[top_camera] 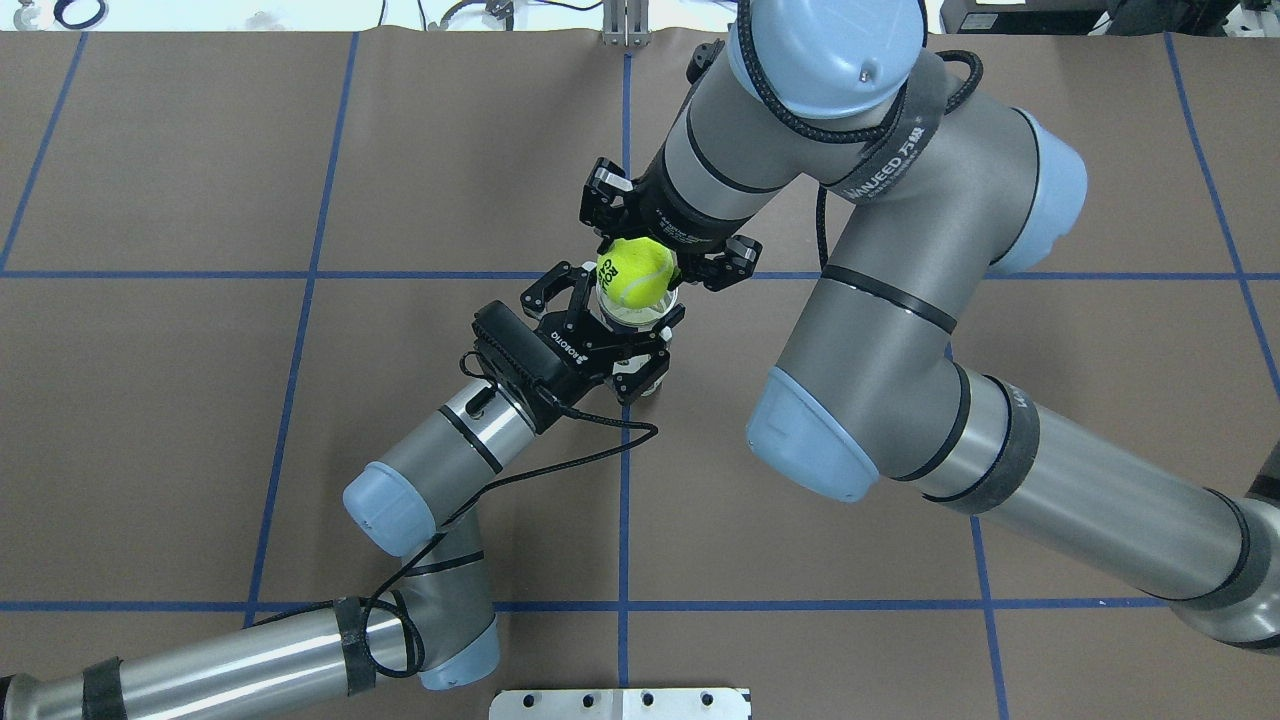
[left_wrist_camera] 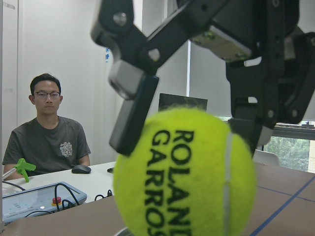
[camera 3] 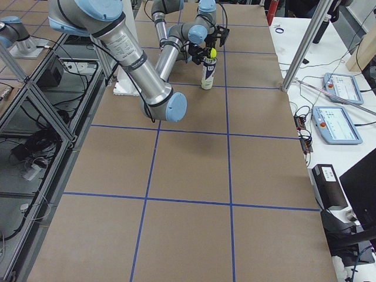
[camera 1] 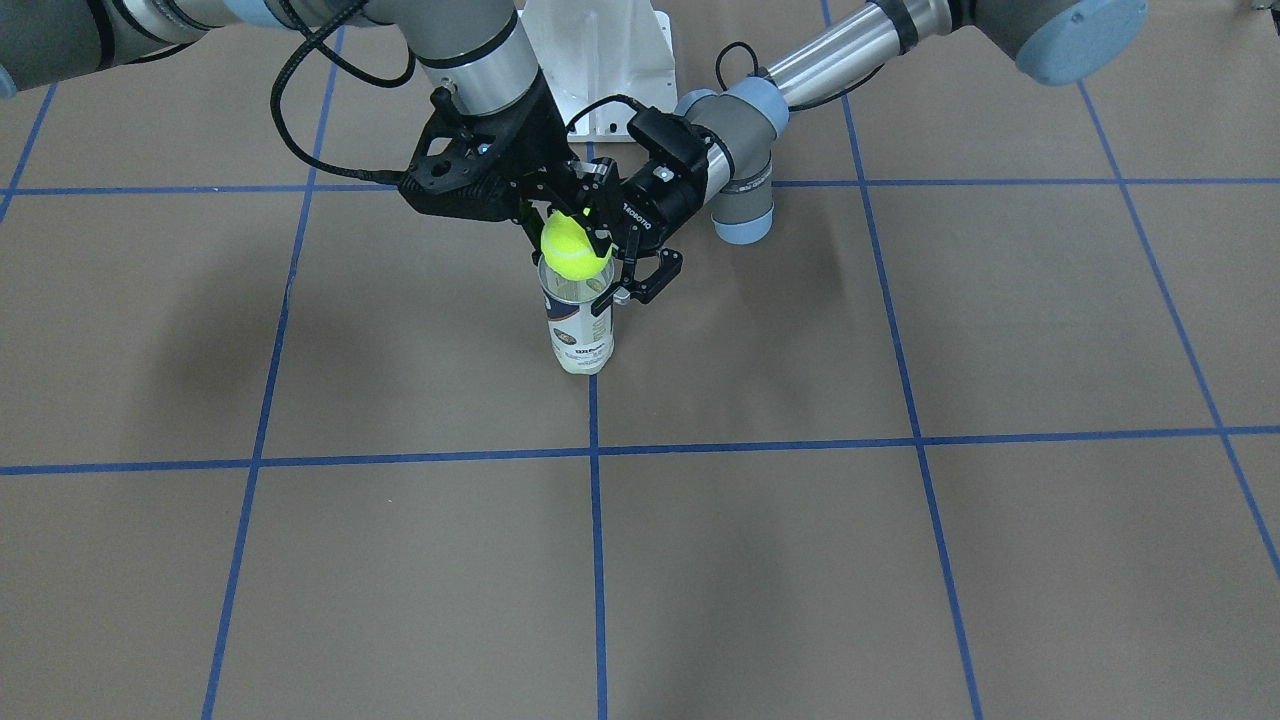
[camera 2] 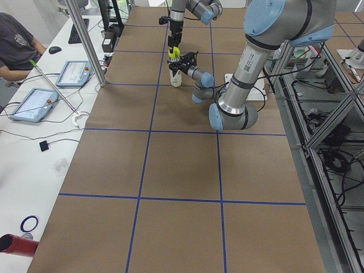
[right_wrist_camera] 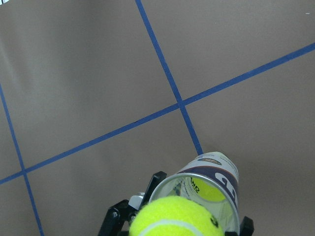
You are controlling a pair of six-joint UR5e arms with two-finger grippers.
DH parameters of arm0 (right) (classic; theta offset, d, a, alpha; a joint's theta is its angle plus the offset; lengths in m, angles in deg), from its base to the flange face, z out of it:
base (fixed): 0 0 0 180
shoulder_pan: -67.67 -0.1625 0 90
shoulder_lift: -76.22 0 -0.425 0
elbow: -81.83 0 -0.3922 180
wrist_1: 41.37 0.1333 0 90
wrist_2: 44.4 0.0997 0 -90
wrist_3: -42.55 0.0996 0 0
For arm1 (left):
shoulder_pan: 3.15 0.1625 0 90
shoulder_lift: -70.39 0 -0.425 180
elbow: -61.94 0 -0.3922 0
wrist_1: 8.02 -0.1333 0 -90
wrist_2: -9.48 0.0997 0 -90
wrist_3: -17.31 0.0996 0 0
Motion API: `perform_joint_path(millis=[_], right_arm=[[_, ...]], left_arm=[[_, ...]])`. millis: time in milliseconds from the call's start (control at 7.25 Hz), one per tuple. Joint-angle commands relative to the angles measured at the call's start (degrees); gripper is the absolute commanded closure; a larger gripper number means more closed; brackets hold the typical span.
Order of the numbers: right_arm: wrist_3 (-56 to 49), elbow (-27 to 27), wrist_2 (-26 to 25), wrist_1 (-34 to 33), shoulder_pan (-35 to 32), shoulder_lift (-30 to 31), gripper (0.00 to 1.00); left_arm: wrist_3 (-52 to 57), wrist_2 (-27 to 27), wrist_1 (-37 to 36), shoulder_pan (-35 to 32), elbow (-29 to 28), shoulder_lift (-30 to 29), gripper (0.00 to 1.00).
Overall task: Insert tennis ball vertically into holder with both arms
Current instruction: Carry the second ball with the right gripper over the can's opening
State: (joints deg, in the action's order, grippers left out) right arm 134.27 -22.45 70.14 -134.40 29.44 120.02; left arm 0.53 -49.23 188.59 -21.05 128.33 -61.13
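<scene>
We see the right gripper clamped on the yellow-green felt tennis ball. It is directly above the open mouth of the upright, clear cylindrical holder. The left gripper grips this holder near its silver rim. We judge the coming move goes straight down, along the vertical axis.

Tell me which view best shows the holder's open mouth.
Right wrist view: it looks down into the holder, showing its rim and a ball inside. Front-facing shows its labelled side and only part of the mouth; overhead, the held tennis ball mostly covers the mouth.
</scene>
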Motion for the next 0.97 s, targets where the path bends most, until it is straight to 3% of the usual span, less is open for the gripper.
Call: perform_joint_path(millis=[0, 138, 276, 414, 828], right_arm=[[-0.22, 0.57, -0.37, -0.04, 0.00, -0.03, 1.00], [-0.14, 0.74, -0.37, 0.05, 0.00, -0.12, 0.90], [-0.14, 0.92, -0.37, 0.05, 0.00, -0.12, 0.67], [-0.14, 1.09, -0.37, 0.05, 0.17, -0.21, 0.55], [0.04, 1.88, -0.46, 0.05, 0.52, -0.21, 0.33]], left_arm=[[0.00, 0.00, 0.00, 0.06, -0.03, 0.13, 0.15], [0.00, 0.00, 0.00, 0.06, -0.03, 0.04, 0.15], [0.00, 0.00, 0.00, 0.06, -0.03, 0.04, 0.15], [0.00, 0.00, 0.00, 0.06, -0.03, 0.04, 0.14], [0.00, 0.00, 0.00, 0.06, -0.03, 0.13, 0.14]])
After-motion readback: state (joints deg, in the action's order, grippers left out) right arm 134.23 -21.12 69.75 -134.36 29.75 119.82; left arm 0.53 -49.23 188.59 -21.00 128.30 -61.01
